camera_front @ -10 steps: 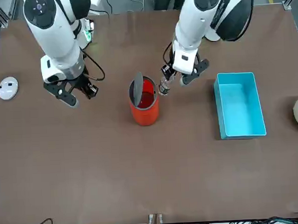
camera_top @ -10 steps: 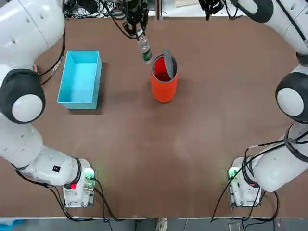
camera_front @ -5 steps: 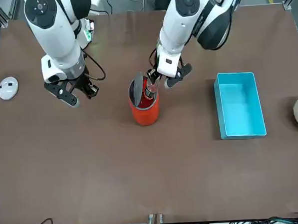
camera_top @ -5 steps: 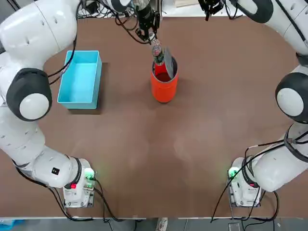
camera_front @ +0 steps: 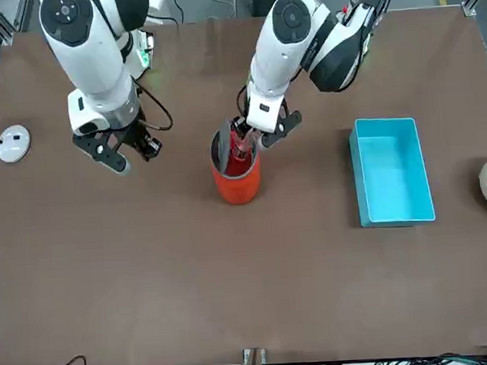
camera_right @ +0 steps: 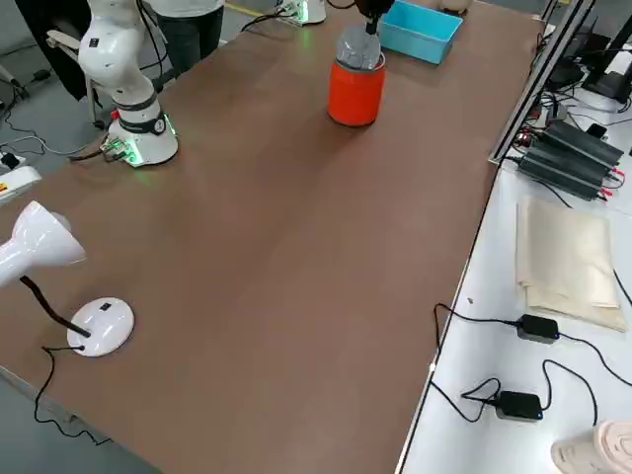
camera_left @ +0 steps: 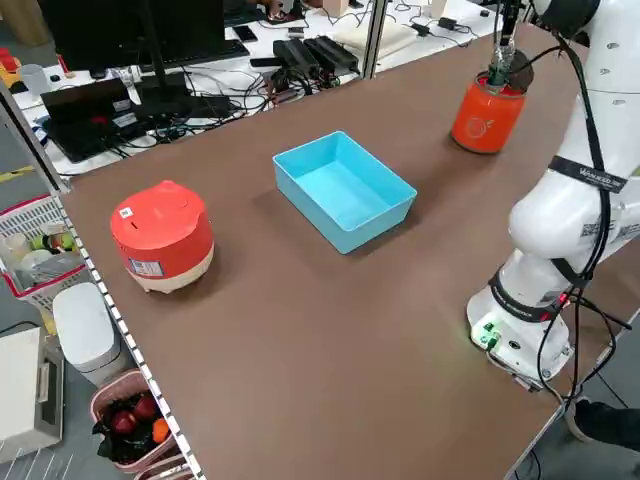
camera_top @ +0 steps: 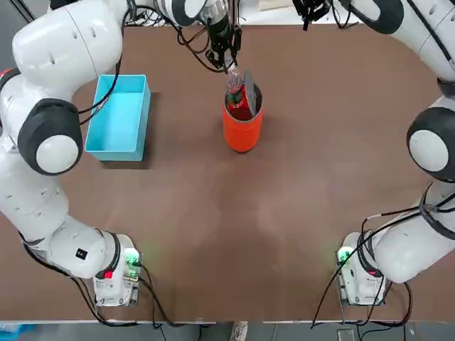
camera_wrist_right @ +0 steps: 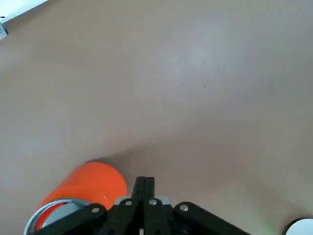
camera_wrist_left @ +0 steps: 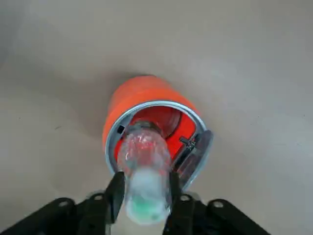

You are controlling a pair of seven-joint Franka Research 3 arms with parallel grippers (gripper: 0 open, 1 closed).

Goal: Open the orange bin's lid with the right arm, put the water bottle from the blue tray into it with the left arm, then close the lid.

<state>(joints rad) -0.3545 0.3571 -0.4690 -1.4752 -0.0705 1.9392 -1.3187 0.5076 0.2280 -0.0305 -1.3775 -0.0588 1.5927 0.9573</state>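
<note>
Bottle first: we see the water bottle (camera_wrist_left: 143, 178) clamped between the 2 fingers (camera_wrist_left: 113, 192) of the left gripper (camera_front: 257, 137), its lower end already inside the mouth of the orange bin (camera_top: 242, 122). The lid (camera_top: 249, 92) stands tipped up on edge at the bin's rim. The right gripper (camera_front: 119, 152) hangs apart from the bin, fingers pressed together and holding nothing. The blue tray (camera_top: 119, 116) sits well apart.

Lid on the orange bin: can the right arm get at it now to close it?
Probably not yet. The left gripper holds the water bottle in the orange bin's mouth, beside the tipped-up lid. The shut right gripper waits clear to the side.
</note>
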